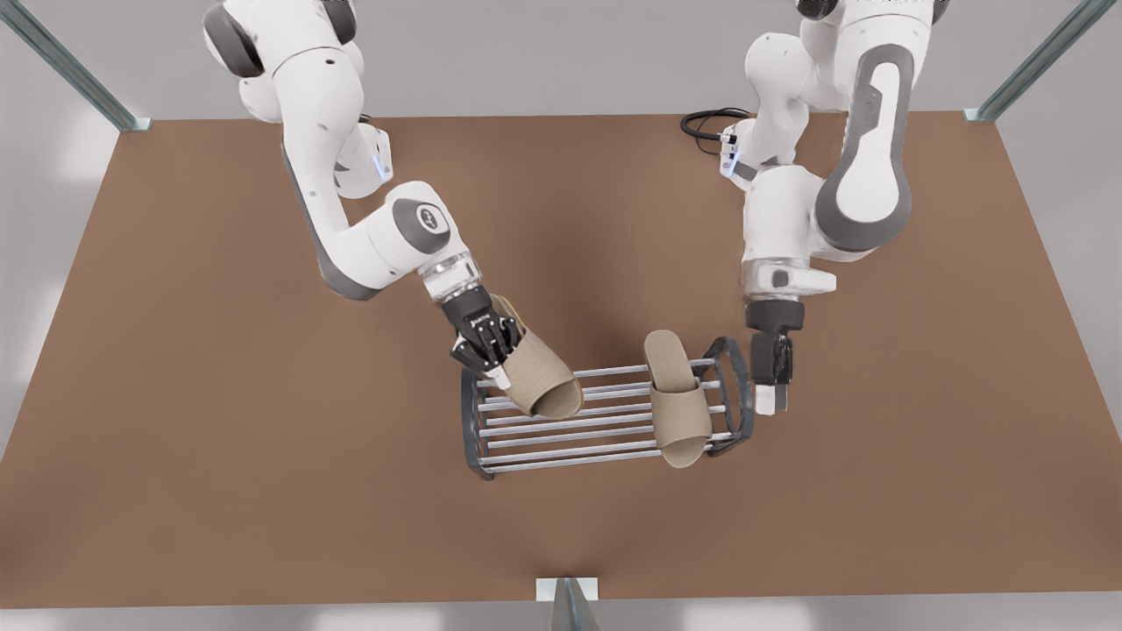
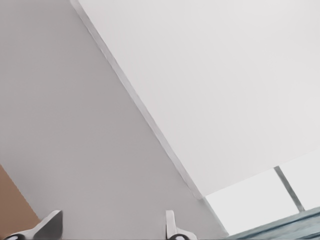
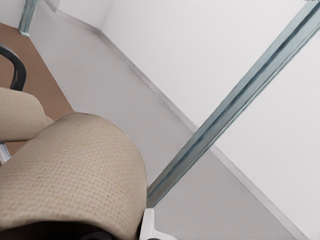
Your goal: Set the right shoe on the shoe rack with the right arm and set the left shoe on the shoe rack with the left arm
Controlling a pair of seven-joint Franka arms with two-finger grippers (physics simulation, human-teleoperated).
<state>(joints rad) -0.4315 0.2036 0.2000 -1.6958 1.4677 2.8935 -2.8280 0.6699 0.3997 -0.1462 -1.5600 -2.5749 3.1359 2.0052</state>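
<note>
The shoe rack (image 1: 574, 436) of silver bars between dark end frames stands at the middle of the brown table. One beige slipper (image 1: 677, 399) lies across its bars near the end on the front view's right. My left gripper (image 1: 771, 386) hangs open just beyond that end, its fingertips (image 2: 50, 225) apart with nothing between them. My right gripper (image 1: 491, 358) is shut on the strap of the other beige slipper (image 1: 539, 372), which is tilted over the rack's opposite end. The right wrist view has this held slipper (image 3: 75, 175) close up, and the resting slipper (image 3: 15, 115) beyond it.
A black cable (image 1: 706, 123) lies at the table's back edge by the base of the arm on the front view's right. Metal frame posts (image 1: 1034, 61) stand at the corners. Bare brown table (image 1: 219, 421) spreads on both sides of the rack.
</note>
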